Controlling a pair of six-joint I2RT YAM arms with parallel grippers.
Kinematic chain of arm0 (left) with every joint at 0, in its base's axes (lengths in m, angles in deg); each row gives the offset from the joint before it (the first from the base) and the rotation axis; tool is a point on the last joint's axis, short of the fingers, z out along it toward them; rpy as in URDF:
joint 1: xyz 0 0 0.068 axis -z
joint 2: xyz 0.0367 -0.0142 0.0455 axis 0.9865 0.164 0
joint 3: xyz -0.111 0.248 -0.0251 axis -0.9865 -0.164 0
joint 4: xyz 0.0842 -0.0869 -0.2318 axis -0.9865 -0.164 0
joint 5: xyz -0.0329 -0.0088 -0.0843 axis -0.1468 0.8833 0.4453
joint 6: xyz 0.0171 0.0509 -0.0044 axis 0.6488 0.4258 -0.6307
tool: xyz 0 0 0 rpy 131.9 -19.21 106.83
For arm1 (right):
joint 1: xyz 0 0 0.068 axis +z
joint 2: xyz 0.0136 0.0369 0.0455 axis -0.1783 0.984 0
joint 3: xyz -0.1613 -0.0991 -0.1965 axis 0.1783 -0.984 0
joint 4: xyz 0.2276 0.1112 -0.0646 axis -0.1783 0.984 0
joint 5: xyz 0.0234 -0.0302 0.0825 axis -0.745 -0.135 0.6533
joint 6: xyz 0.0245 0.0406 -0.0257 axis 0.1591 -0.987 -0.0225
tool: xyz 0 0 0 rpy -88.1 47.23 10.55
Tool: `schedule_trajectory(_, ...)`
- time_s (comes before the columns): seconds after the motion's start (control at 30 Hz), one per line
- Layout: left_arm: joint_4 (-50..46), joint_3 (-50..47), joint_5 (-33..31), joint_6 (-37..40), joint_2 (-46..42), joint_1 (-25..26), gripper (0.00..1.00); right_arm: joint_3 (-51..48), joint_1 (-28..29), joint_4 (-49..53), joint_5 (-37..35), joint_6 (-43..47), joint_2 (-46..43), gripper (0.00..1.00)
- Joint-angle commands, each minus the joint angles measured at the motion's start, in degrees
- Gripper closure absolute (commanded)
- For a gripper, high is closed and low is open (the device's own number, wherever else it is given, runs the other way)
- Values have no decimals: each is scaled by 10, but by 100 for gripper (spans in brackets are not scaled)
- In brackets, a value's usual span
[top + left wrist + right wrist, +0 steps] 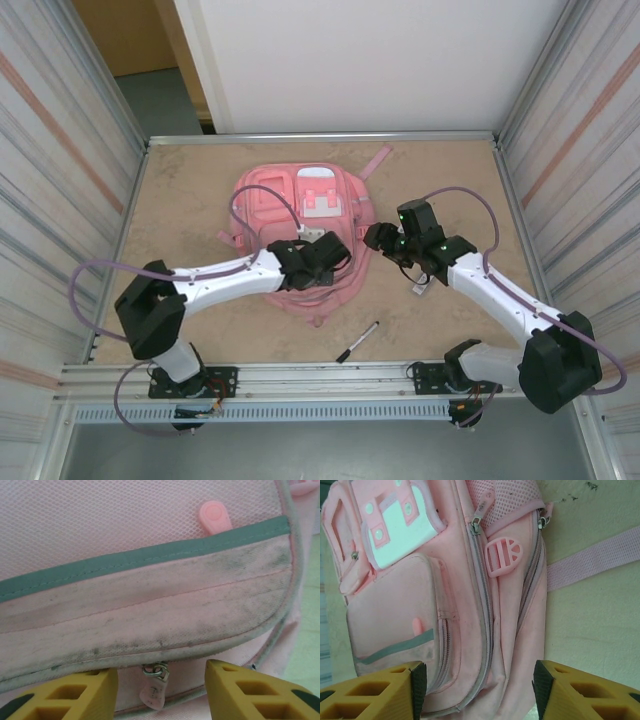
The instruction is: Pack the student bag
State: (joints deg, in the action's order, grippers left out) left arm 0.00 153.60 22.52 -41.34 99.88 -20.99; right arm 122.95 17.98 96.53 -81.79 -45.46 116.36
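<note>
The student bag (300, 195), a pink backpack, lies flat in the middle of the table with its white patch (402, 527) and zip pockets facing up. My left gripper (322, 258) hovers over the bag's lower end. In the left wrist view its yellow fingers (90, 695) stand open on either side of a small pink zip pull (154, 694), touching neither the pull nor each other. My right gripper (378, 237) is at the bag's right edge. Its fingers (395, 690) stand open, straddling the side seam and zips of the bag (470, 630), with nothing held.
A black marker pen (357, 341) lies on the table near the front rail. A small white item (419, 289) sits beside the right arm. One pink strap (376, 162) trails toward the back right. Metal-framed walls close in left, right and back.
</note>
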Motion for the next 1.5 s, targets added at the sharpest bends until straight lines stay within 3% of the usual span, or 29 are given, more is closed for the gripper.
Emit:
schedule_trajectory(0.0, -73, 41, -90, -65, 33, 24, 54, -8, -3, -16, 15, 0, -5, 42)
schedule_trajectory(0.13, -88, 52, -94, -92, 61, 28, 61, -15, -7, -27, 25, -4, -6, 43)
schedule_trajectory(0.37, -89, 48, -103, -98, 70, 28, 90, -10, -9, -38, 46, -18, 16, 44)
schedule_trajectory(0.47, -81, 42, -104, -79, 57, 28, 100, 6, -8, -36, 73, -37, 41, 37)
schedule_trajectory(0.6, -12, 22, -51, 11, 28, 15, 100, 21, 19, -33, 80, -102, 75, 32)
schedule_trajectory(0.77, 78, -30, 41, 56, -15, -5, 100, 46, 58, -69, 97, -146, 125, 36)
schedule_trajectory(0.87, 106, -53, 81, 47, -31, -21, 100, 60, 74, -84, 94, -177, 150, 43)
schedule_trajectory(1.1, 114, -88, 79, 39, -55, -38, 100, 89, 95, -88, 95, -200, 212, 67)
schedule_trajectory(1.27, 70, -90, 66, 36, -67, -39, 100, 83, 94, -68, 51, -197, 200, 84)
schedule_trajectory(1.47, 19, -141, 43, 32, -121, -61, 100, 78, 77, -39, 12, -179, 170, 98)
